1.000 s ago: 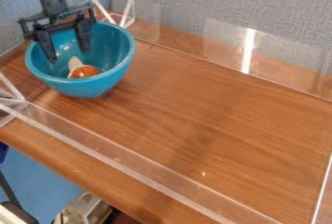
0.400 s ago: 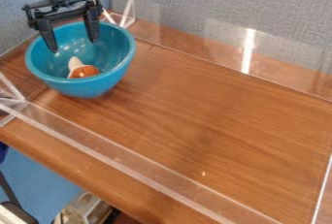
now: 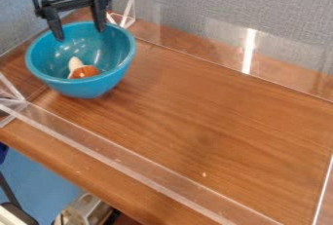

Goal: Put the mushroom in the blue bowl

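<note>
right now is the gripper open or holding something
Gripper: open, jaws spread above the blue bowl, holding nothing. The mushroom lies inside the bowl.

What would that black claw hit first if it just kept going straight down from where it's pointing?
Probably the inside of the blue bowl, at its back. The open gripper hangs over that part; the mushroom lies nearer the front, though depth is hard to judge.

Mushroom (image 3: pixel 82 70): small, orange-brown cap, white stem, lying tipped on bowl floor, toward near-left side. Bowl (image 3: pixel 115 71): round, deep, glossy turquoise-blue, upright on wooden tabletop, far-left corner, near clear wall.
</note>
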